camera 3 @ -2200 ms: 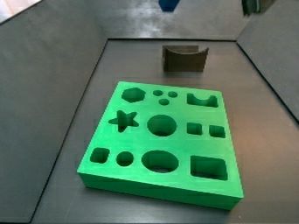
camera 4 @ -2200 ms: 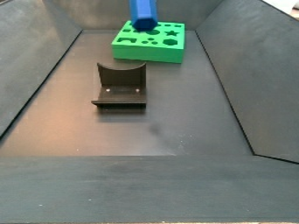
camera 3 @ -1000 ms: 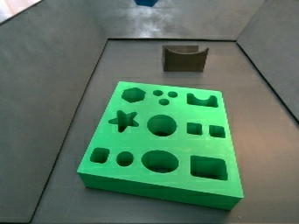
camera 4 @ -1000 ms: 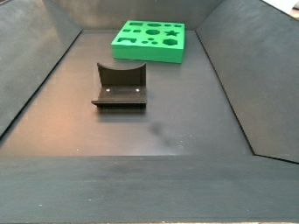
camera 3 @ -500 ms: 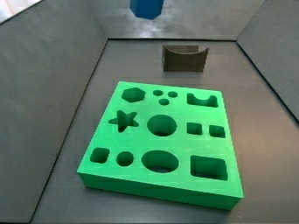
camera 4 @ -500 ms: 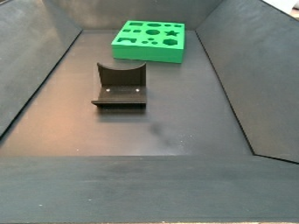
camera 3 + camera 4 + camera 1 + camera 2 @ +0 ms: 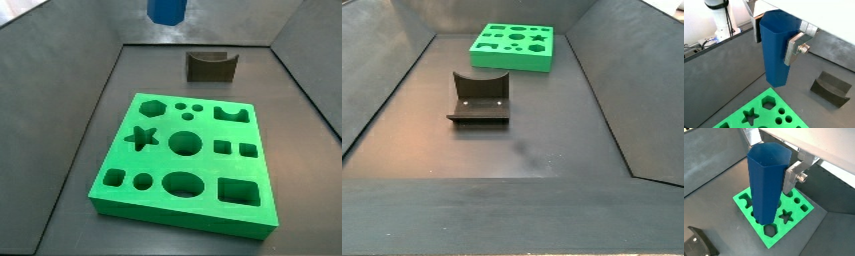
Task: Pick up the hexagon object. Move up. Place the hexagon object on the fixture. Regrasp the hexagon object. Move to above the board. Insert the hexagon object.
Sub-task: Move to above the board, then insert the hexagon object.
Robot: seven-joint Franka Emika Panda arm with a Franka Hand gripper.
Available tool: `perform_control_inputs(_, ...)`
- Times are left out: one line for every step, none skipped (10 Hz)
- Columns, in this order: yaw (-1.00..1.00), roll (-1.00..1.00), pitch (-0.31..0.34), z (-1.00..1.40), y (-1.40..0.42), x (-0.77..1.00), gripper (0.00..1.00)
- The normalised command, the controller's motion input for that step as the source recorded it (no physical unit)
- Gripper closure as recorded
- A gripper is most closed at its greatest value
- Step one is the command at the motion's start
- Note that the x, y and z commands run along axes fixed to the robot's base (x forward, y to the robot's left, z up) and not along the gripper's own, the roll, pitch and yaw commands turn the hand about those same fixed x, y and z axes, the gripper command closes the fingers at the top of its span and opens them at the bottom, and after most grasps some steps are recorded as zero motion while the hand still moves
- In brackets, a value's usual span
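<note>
In both wrist views the gripper (image 7: 777, 37) holds the hexagon object (image 7: 776, 52), a long blue bar, upright between its silver fingers (image 7: 795, 48), jaws closed on its upper part, high above the board (image 7: 774, 213). In a side view only the bar's blue lower end (image 7: 166, 10) shows at the top edge, above the floor's far end. The green board (image 7: 187, 160) lies flat mid-floor, and the fixture (image 7: 210, 66) stands beyond it near the far wall.

The gripper (image 7: 777, 170) clamps the blue bar (image 7: 767, 183) upright, high above the green board (image 7: 777, 210).
</note>
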Motion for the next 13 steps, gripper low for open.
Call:
perform_control_inputs(0.0, -0.23, -0.288, 0.02, 0.09, -0.22, 1.0)
perform_control_inputs(0.0, -0.18, -0.234, 0.02, 0.07, -0.18, 1.0)
perform_control_inputs(-0.13, -0.18, -0.123, -0.31, 0.05, -0.18, 1.0)
perform_control_inputs(-0.19, -0.14, -0.11, -0.31, 0.03, -0.12, 1.0)
perform_control_inputs(-0.1, -0.08, -0.076, -0.21, 0.03, -0.03, 1.0)
perform_control_inputs(0.0, 0.0, 0.0, -0.03, 0.0, 0.0, 1.0)
perform_control_inputs(0.0, -0.12, -0.103, -0.24, 0.0, -0.14, 1.0)
perform_control_inputs(-0.21, -0.18, -0.081, -0.32, 0.0, -0.11, 1.0)
perform_control_inputs(-0.48, -0.2, -0.103, -0.36, 0.0, -0.18, 1.0)
perform_control_inputs(-0.67, -0.25, -0.12, -0.35, 0.0, -0.05, 1.0)
perform_control_inputs(-0.79, -0.25, -0.15, -0.42, -0.01, -0.12, 1.0)
perform_control_inputs(-0.8, -0.27, -0.187, -0.44, -0.02, -0.13, 1.0)
perform_control_inputs(-0.8, -0.26, -0.2, -0.45, -0.03, -0.16, 1.0)
